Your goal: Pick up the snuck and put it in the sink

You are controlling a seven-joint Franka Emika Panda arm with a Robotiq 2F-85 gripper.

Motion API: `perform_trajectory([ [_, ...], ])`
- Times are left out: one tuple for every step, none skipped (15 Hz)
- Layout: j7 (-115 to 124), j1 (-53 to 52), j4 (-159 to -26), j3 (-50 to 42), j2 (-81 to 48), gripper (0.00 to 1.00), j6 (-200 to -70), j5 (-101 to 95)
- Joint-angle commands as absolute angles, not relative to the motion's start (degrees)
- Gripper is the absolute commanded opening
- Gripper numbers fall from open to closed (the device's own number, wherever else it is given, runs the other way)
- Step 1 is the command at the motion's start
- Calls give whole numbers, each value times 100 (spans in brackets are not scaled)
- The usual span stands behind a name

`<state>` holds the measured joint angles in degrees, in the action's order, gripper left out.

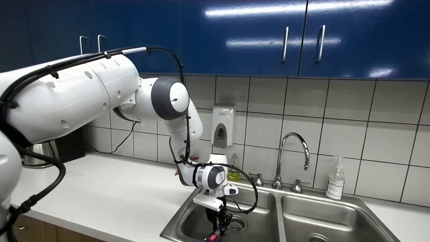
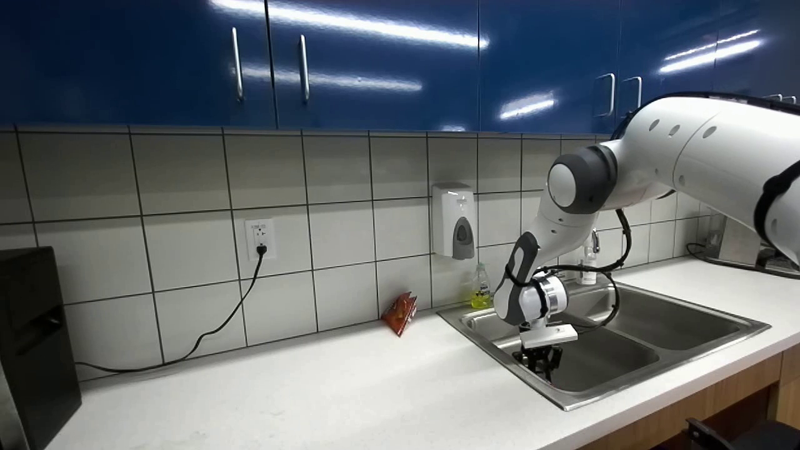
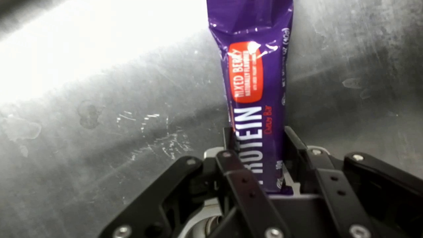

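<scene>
The snuck, a purple bar [image 3: 274,92] with a red-orange label, lies lengthwise between my fingers in the wrist view. Its end also shows below the fingers in an exterior view [image 1: 213,236]. My gripper [image 3: 258,130] is shut on it, with a finger against each long side. In an exterior view the gripper [image 1: 220,223] is down inside the left basin of the steel sink [image 1: 280,215], near the drain. The sink [image 2: 531,377] and gripper [image 2: 541,361] also show in an exterior view, where the bar is mostly hidden. I cannot tell whether the bar touches the basin floor.
A chrome faucet [image 1: 295,136] stands behind the sink between two handles. A green soap bottle [image 2: 480,290] and a reddish packet [image 2: 400,312] are by the wall. A pump bottle [image 1: 336,181] stands behind the right basin. Basin walls and the central divider surround the gripper.
</scene>
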<state>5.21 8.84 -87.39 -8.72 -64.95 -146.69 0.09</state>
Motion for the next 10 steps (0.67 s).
perform_trajectory([
  [539, 926, -8470, -824, -6616, 62, -14468, 80],
  [537, 921, -8509, -825, -6582, 63, -14500, 78],
  [524, 922, -8546, -820, -6543, 68, -14510, 78],
  [526, 915, -8597, -821, -6488, 77, -14522, 78],
  [523, 909, -8673, -820, -6399, 83, -14543, 80],
  [521, 905, -8761, -813, -6302, 92, -14572, 88],
  [529, 888, -8855, -820, -6184, 98, -14602, 87],
  [531, 877, -8918, -825, -6085, 100, -14618, 86],
  [535, 864, -8992, -833, -5964, 100, -14632, 82],
  [551, 837, -9083, -855, -5824, 100, -14663, 69],
])
